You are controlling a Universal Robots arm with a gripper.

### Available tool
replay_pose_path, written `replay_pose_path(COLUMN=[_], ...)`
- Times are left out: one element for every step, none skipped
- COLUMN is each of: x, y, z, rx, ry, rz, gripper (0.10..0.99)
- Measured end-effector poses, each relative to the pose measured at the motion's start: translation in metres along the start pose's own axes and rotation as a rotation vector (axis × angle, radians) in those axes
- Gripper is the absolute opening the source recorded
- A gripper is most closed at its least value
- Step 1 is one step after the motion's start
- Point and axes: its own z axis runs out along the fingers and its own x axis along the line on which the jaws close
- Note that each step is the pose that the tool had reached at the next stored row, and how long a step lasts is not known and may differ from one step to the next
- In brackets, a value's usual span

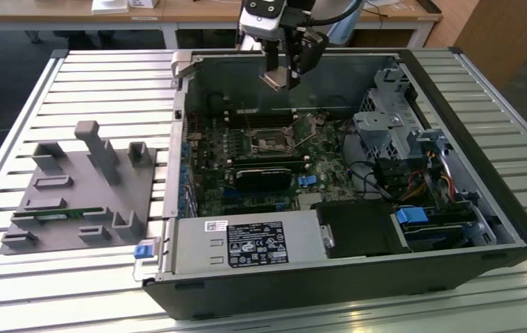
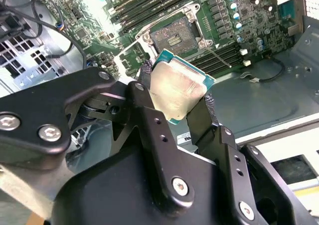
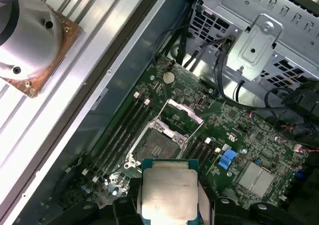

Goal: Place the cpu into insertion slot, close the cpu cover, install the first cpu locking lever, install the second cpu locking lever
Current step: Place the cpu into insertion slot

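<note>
At the exterior view's upper centre, my gripper (image 1: 280,78) has its jaws clenched flat-on around the cpu (image 2: 175,88), well above the insertion slot (image 3: 154,147). The power supply label (image 1: 255,243) is unreadable to me.

A pale slatted metal desk (image 1: 105,83) is shown in the exterior view. Behind it, a wooden table (image 1: 198,10) on white legs is set on dark floor (image 1: 4,55), with a wooden panel (image 1: 509,28) near it.

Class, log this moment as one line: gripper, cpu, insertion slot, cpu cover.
gripper: shut on cpu | cpu: held above motherboard, not seated | insertion slot: empty | cpu cover: open
</note>
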Motion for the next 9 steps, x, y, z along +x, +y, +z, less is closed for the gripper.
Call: replay_pose_path(x=[0.0, 0.0001, 0.0001, 0.0001, 0.0001, 0.0002, 0.0002, 0.0002, 0.0002], y=[0.0, -0.0001, -0.0001, -0.0002, -0.0002, -0.0003, -0.0003, -0.0003, -0.0004], z=[0.0001, 0.0001, 0.0002, 0.0003, 0.0004, 0.0005, 0.0006, 0.0007, 0.0008], rx=[0.0, 0.0, 0.0, -0.001, -0.001, -0.001, -0.001, -0.001, -0.001], ry=[-0.0007, -0.0014, -0.002, -0.0026, -0.0033, -0.0039, -0.0045, -0.005, -0.0056], rz=[0.008, 0.015, 0.022, 0.03, 0.038, 0.045, 0.051, 0.058, 0.064], gripper=[0.537, 0.537, 0.537, 0.537, 0.537, 0.537, 0.537, 0.537, 0.537])
